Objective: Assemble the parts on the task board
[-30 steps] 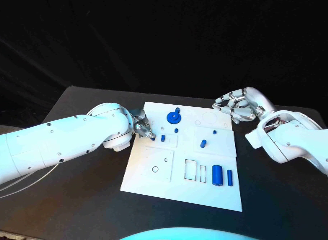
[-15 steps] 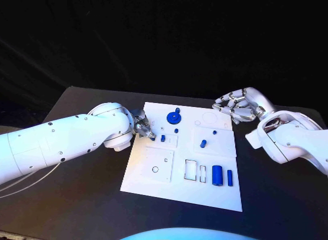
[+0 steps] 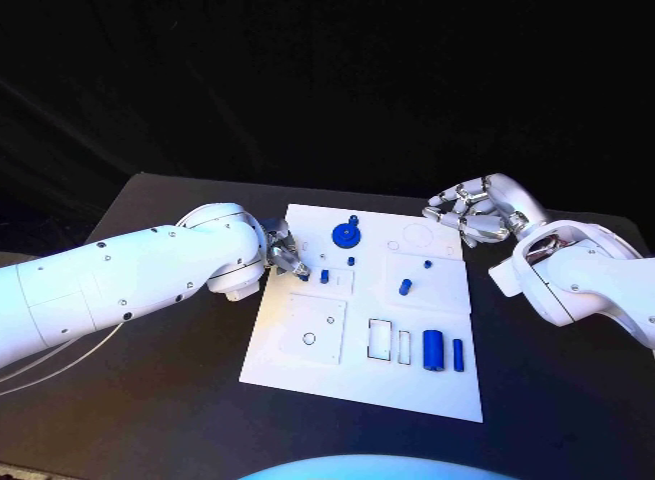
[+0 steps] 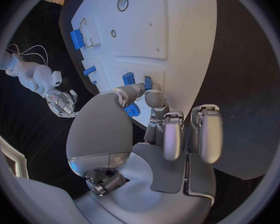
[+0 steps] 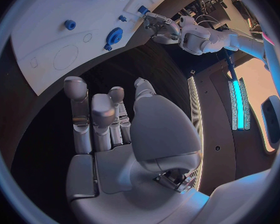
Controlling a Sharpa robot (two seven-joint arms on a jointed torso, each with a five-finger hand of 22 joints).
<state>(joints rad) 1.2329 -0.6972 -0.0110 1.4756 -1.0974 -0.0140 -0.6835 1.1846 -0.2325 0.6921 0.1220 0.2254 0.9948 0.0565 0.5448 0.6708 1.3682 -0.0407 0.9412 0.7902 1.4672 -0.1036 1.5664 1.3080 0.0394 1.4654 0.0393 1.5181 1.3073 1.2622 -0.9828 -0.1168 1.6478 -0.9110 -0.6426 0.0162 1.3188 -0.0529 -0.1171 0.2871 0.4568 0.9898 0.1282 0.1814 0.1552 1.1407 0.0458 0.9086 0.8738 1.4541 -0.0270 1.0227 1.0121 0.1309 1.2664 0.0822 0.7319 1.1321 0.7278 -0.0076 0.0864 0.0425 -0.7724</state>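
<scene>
The white task board (image 3: 306, 355) lies mid-table. On it are a blue gear (image 3: 347, 236), a small peg (image 3: 352, 261), a short piece (image 3: 407, 287), a thick cylinder (image 3: 434, 350) and a thin bar (image 3: 458, 354). My left hand (image 3: 287, 255) is at the board's left edge. Its thumb and one finger hold a small blue part (image 3: 324, 275) between their tips; the other fingers are curled. My right hand (image 3: 471, 212) hovers off the board's far right corner, fingers apart, holding nothing.
Bare black table (image 3: 154, 390) surrounds the board. Outlined slots (image 3: 382, 338) and a small hole (image 3: 310, 338) mark the board's near half. The right wrist view shows the left hand (image 5: 159, 25) beyond the gear (image 5: 114, 36).
The left hand has shifted very slightly at the board's left edge; the small part stays between its fingertips. The right hand has not moved.
</scene>
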